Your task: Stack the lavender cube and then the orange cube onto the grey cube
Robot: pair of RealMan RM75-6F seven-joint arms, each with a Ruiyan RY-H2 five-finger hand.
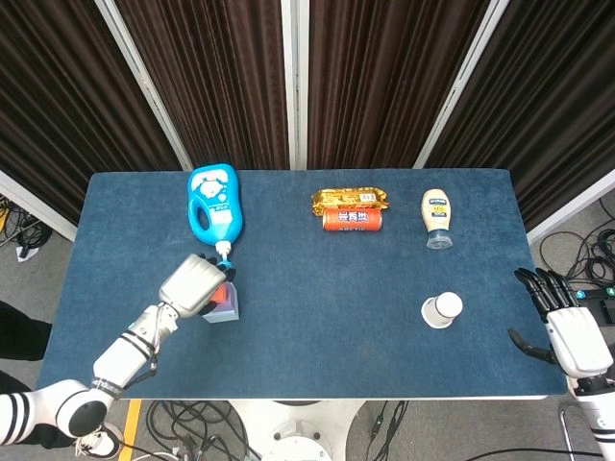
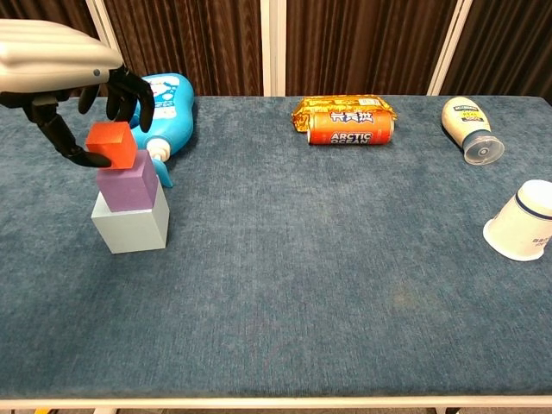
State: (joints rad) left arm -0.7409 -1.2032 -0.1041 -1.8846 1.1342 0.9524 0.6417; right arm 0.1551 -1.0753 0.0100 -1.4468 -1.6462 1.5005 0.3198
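L hand [image 2: 82, 95] w/ orange cube [image 2: 111, 144] over lavender cube [image 2: 128, 187], grey cube [image 2: 131, 226]

On the table [image 2: 345, 285], near its left side, the lavender cube [image 2: 128, 187] is stacked on the grey cube [image 2: 131, 228]. The orange cube [image 2: 111, 144] is held over the lavender cube by the left hand [image 1: 195, 284]. Just behind the stack a detergent bottle [image 1: 214, 204] is laid. At the middle rear, a snack packet [image 1: 350, 199] is set behind a can [image 1: 352, 221]. Further right a mayonnaise bottle [image 1: 436, 217] is laid, with a paper cup [image 1: 441, 310] in front of it. The right hand [image 1: 569, 331] is placed off the table's right edge.
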